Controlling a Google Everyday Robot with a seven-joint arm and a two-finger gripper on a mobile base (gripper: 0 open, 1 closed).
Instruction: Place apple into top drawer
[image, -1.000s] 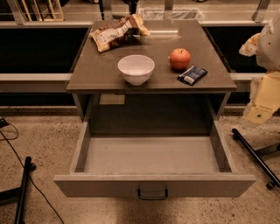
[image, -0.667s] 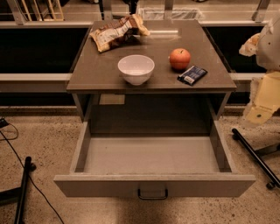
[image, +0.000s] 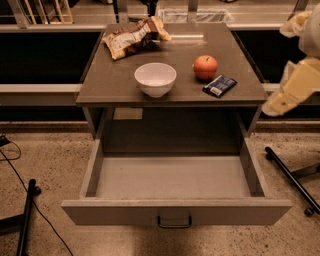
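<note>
The apple, small and red-orange with a short stem, sits on the tabletop right of centre. The top drawer is pulled fully out below, its grey inside bare, with a dark handle at the front centre. My gripper is the cream part of the arm at the right edge. It is beside the table's right front corner, to the right of the apple and apart from it.
A white bowl stands left of the apple. A dark blue snack bar lies just right of and in front of it. A crumpled chip bag is at the back left. Black stand legs and cables lie on the floor.
My arm at the right edge has moved up and a little left, toward the table's corner. The apple, bowl and drawer have not moved.
</note>
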